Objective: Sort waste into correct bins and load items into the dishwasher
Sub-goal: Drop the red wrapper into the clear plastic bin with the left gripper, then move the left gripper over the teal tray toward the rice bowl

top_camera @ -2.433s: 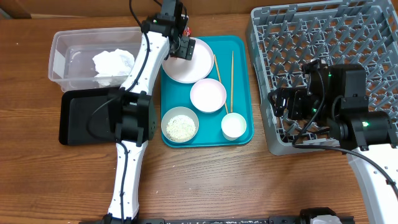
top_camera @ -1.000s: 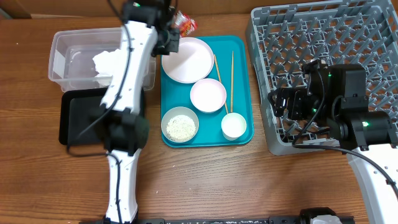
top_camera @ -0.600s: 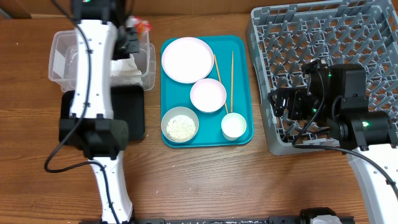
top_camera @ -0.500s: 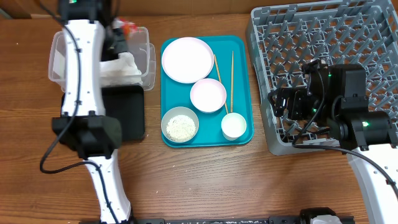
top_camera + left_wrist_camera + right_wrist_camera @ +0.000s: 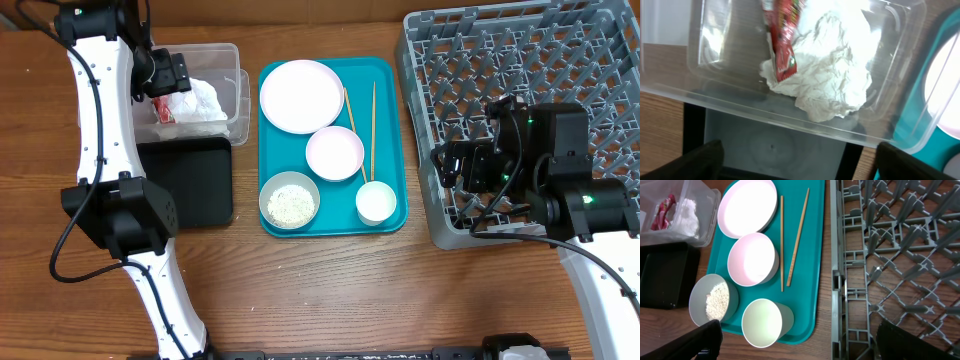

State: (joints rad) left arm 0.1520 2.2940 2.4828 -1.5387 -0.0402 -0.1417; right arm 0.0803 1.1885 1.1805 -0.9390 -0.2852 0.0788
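Note:
The red-and-white wrapper [image 5: 163,110] lies in the clear tub [image 5: 238,105] beside the crumpled napkin [image 5: 198,99]; both show in the left wrist view, wrapper [image 5: 782,47] and napkin [image 5: 835,75]. My left gripper [image 5: 172,75] [image 5: 800,167] hangs open and empty over the tub. The black tray [image 5: 190,185] lies in front of the tub. The plate [image 5: 300,95], white bowl [image 5: 334,153], grey-green bowl [image 5: 272,190] holding rice [image 5: 291,205], cup [image 5: 376,202] and chopsticks [image 5: 372,115] sit on a teal tray. My right gripper [image 5: 447,165] [image 5: 800,347] is open and empty at the dish rack's [image 5: 530,80] left edge.
The teal tray [image 5: 390,80] lies between the tub and the rack. The right wrist view shows the cup [image 5: 762,322], white bowl [image 5: 752,260], plate [image 5: 747,207] and rack [image 5: 890,255]. Bare wooden table runs along the front.
My left gripper carried the wrapper from the plate leftward over the clear tub and let it go; the wrapper now lies in the tub. The right arm has not moved.

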